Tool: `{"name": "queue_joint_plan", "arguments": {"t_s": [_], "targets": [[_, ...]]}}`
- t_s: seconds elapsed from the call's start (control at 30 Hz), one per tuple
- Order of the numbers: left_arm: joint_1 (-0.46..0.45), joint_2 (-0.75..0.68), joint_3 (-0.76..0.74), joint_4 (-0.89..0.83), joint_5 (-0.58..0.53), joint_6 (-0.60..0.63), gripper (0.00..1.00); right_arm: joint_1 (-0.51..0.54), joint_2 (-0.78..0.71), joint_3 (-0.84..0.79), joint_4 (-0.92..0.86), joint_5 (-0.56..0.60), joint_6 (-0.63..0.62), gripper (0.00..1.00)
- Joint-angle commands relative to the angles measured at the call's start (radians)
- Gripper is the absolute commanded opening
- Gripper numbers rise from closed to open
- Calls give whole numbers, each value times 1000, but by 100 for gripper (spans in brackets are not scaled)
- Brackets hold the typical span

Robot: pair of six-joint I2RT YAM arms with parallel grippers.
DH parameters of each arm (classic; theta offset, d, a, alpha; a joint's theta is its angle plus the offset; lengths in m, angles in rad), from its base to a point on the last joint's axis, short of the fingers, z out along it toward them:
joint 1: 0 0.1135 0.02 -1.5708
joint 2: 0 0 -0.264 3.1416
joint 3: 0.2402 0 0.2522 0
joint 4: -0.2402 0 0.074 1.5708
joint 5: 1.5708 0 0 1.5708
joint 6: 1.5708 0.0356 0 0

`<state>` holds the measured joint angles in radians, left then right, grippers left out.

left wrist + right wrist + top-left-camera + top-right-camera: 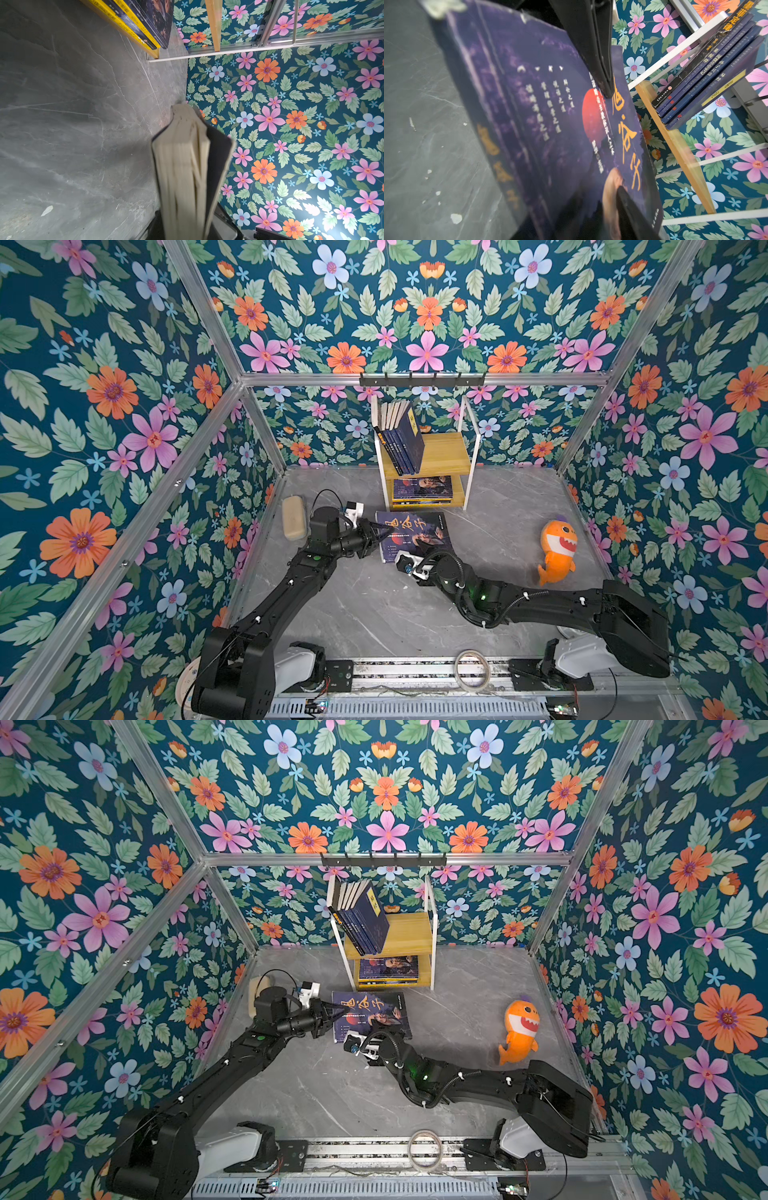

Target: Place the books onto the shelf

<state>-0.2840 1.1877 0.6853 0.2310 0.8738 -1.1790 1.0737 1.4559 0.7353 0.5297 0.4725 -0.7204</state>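
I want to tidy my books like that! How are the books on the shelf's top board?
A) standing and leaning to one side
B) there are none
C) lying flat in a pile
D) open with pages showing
A: on the shelf, the top board's books stand on their edges and lean together to one side; the flat pile is on the lower board.

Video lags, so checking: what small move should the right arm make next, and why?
Probably close the jaws of the right gripper on the near edge of the dark book: one lies over the cover, the left gripper pinches the page edge, and the book is off the shelf.
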Motion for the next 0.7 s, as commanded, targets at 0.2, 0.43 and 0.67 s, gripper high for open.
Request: {"name": "queue_joint_plan", "arguments": {"t_s": [0.2, 0.43, 0.67], "targets": [[27, -21, 10, 41, 1, 110, 43, -39, -58, -24, -3, 28, -37, 0], [159, -110, 5, -55, -64, 339, 72, -122, -228, -39, -185, -25, -23, 0], [215, -195, 36, -282, -202, 699, 88, -183, -262, 41, -333, -38, -128, 0]]}}
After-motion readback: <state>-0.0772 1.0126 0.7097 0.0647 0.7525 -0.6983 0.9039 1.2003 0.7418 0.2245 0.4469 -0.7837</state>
